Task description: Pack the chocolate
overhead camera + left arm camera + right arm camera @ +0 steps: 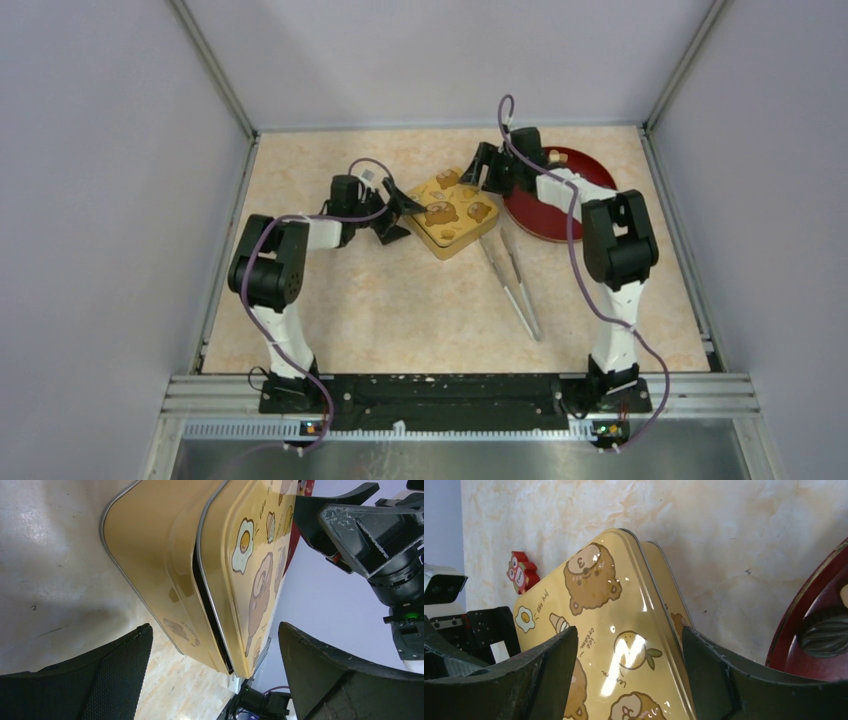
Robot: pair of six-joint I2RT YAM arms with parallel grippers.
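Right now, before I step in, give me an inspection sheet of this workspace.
Surface: beige marbled tabletop, no spills seen.
Job's things: yellow tin, its printed lid on with a gap showing along one edge; chocolate pieces on the red plate.
Clutter: metal tongs beside the tin; small red owl-faced item by the tin.
Grippers: left gripper and right gripper both open, one at each side of the tin.
Cables: purple cables run along both arms.
Surroundings: grey walls, aluminium frame.
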